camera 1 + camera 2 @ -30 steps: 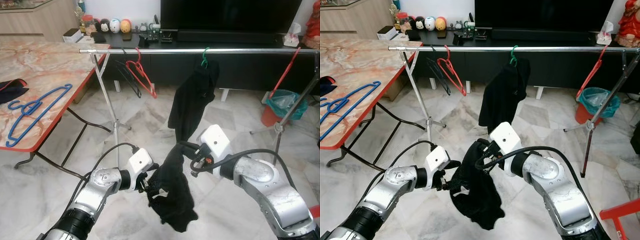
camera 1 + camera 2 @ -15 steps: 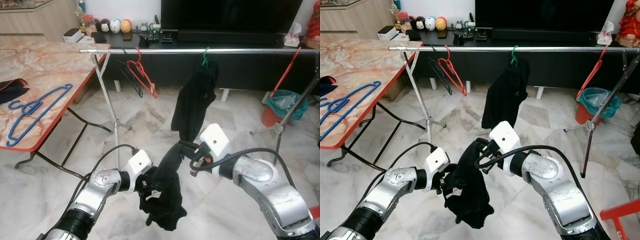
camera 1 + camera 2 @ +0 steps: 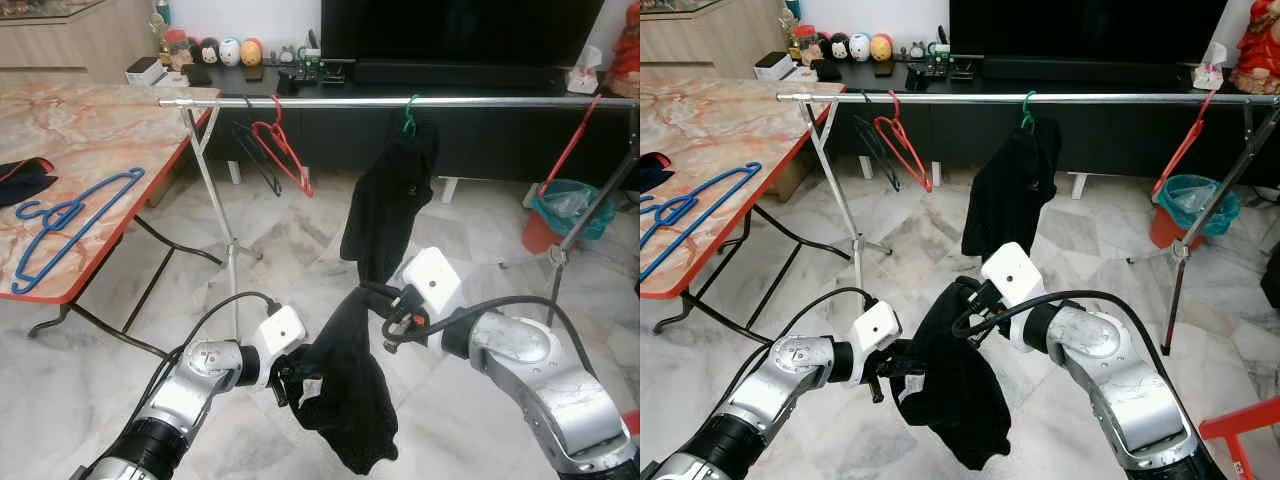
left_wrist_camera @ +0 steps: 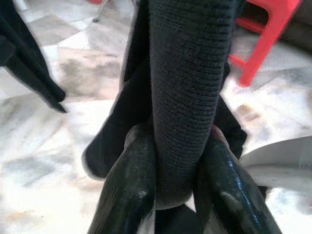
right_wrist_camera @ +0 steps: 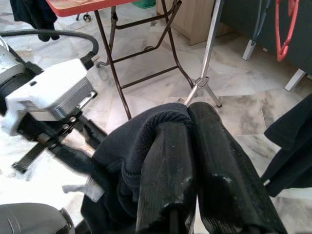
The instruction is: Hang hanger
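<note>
A black garment (image 3: 348, 390) hangs between my two grippers, low in front of me over the marble floor. My right gripper (image 3: 372, 296) is shut on its upper edge, and the right wrist view has the cloth (image 5: 127, 161) folded over the fingers (image 5: 168, 170). My left gripper (image 3: 283, 385) is shut on the garment's side, a thick fold (image 4: 185, 97) pinched between its fingers (image 4: 131, 195). Behind runs a metal rail (image 3: 400, 102) with a red hanger (image 3: 283, 148), a dark hanger (image 3: 258, 157) and a green hanger (image 3: 409, 112) bearing a black garment (image 3: 388, 205). A blue hanger lies on the table (image 3: 110, 130).
The marble-topped folding table stands at my left with a dark cloth (image 3: 20, 180) on it. The rail's stand legs (image 3: 225, 250) reach the floor ahead. A bin with a teal bag (image 3: 560, 212) and a TV cabinet (image 3: 480, 130) are behind the rail. A red stool (image 3: 1240, 430) is at right.
The garment now hangs slightly lower. My left gripper has shifted slightly right and lower along the cloth. The right gripper has stayed put.
</note>
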Tool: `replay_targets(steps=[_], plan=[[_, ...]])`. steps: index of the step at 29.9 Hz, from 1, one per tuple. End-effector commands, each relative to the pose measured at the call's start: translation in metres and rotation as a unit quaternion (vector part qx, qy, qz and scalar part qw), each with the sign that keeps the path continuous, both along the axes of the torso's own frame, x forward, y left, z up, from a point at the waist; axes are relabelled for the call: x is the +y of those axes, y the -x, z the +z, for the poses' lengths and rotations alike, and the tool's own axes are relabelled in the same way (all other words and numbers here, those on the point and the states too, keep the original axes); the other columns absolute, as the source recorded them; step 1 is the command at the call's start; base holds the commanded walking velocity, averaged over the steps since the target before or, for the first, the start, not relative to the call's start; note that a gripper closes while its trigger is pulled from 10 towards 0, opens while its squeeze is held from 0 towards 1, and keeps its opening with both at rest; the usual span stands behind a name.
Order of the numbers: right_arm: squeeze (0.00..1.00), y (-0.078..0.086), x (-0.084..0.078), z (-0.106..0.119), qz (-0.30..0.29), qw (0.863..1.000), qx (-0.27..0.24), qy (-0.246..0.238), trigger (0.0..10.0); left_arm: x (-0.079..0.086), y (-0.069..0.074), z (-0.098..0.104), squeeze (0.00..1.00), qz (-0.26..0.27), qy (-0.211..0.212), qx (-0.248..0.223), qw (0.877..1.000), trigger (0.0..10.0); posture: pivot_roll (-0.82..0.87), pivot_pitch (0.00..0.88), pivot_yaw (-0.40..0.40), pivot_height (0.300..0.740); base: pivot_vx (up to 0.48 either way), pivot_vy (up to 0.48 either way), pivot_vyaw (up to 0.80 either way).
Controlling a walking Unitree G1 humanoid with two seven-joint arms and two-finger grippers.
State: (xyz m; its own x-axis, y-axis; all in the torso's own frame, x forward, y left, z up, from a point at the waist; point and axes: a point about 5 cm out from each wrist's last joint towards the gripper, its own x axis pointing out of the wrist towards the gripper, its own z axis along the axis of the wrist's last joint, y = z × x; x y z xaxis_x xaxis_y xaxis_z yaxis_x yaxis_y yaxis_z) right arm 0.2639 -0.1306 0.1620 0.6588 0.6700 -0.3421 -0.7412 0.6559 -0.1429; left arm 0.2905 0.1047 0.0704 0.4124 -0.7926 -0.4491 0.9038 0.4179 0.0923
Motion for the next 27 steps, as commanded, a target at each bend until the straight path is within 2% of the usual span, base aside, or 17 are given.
replay_targets(steps=[1,4,5,8,15,17,20,21,22,23,25,26,27], plan=[[0.00,0.001,0.002,0.016,0.009,0.999,-0.033,-0.006,0.0,0.007,-0.008,0.000,0.00,0.029,-0.030,-0.018,0.999,0.0,-0.04,0.029,0.011,0.740,0.000,0.000,0.00],[0.00,0.001,0.002,0.016,0.009,0.999,-0.033,-0.007,0.0,0.012,-0.017,0.001,0.00,0.070,-0.044,-0.039,0.996,0.0,-0.04,0.029,0.012,0.740,0.000,0.000,0.00],[0.00,0.002,0.002,0.016,0.009,0.999,-0.032,-0.007,0.0,0.014,-0.022,0.005,0.00,0.090,-0.031,-0.048,0.994,0.0,-0.03,0.029,0.013,0.740,0.000,0.000,0.00],[0.00,0.002,0.002,0.016,0.010,0.999,-0.032,-0.007,0.0,0.015,-0.023,0.007,0.00,0.094,-0.032,-0.052,0.994,0.0,-0.03,0.029,0.012,0.740,0.000,0.000,0.00],[0.00,0.003,0.000,0.013,0.010,1.000,-0.027,0.001,0.0,0.021,-0.027,0.007,0.00,0.112,-0.071,-0.076,0.988,0.0,-0.03,0.031,0.011,0.740,0.000,0.000,0.00],[0.00,0.003,-0.003,0.010,0.005,1.000,-0.022,0.018,0.0,0.023,-0.031,0.007,0.00,0.131,-0.086,-0.091,0.983,0.0,-0.03,0.031,0.011,0.740,0.000,0.000,0.00],[0.00,0.000,-0.023,-0.013,-0.034,0.988,0.002,0.148,0.0,0.030,-0.043,0.013,0.00,0.190,-0.111,-0.130,0.967,0.0,-0.04,0.031,0.011,0.740,0.000,0.000,0.00],[0.00,0.000,-0.023,-0.013,-0.034,0.988,0.002,0.148,0.0,0.030,-0.043,0.013,0.00,0.190,-0.111,-0.130,0.967,0.0,-0.04,0.031,0.011,0.740,0.000,0.000,0.00],[0.00,-0.002,-0.033,-0.023,-0.061,0.982,0.018,0.180,0.0,0.033,-0.049,0.019,0.00,0.220,-0.107,-0.151,0.958,0.0,-0.03,0.032,0.011,0.740,0.000,0.000,0.00],[0.00,-0.002,-0.035,-0.026,-0.070,0.979,0.023,0.189,1.0,0.033,-0.050,0.022,0.00,0.227,-0.101,-0.156,0.956,0.0,-0.03,0.032,0.011,0.740,0.000,0.000,0.00],[0.00,-0.002,-0.037,-0.027,-0.075,0.978,0.025,0.193,1.0,0.033,-0.051,0.023,0.00,0.230,-0.097,-0.159,0.955,0.0,-0.03,0.032,0.011,0.740,0.000,0.000,0.00],[0.00,-0.002,-0.036,-0.028,-0.072,0.978,0.026,0.193,8.9,0.032,-0.052,0.025,0.00,0.232,-0.088,-0.160,0.955,0.0,-0.03,0.032,0.011,0.740,0.000,0.000,0.00],[0.00,-0.001,-0.033,-0.029,-0.064,0.980,0.029,0.185,10.0,0.030,-0.052,0.027,0.00,0.231,-0.072,-0.155,0.958,0.0,-0.03,0.032,0.011,0.740,0.000,0.000,0.00]])
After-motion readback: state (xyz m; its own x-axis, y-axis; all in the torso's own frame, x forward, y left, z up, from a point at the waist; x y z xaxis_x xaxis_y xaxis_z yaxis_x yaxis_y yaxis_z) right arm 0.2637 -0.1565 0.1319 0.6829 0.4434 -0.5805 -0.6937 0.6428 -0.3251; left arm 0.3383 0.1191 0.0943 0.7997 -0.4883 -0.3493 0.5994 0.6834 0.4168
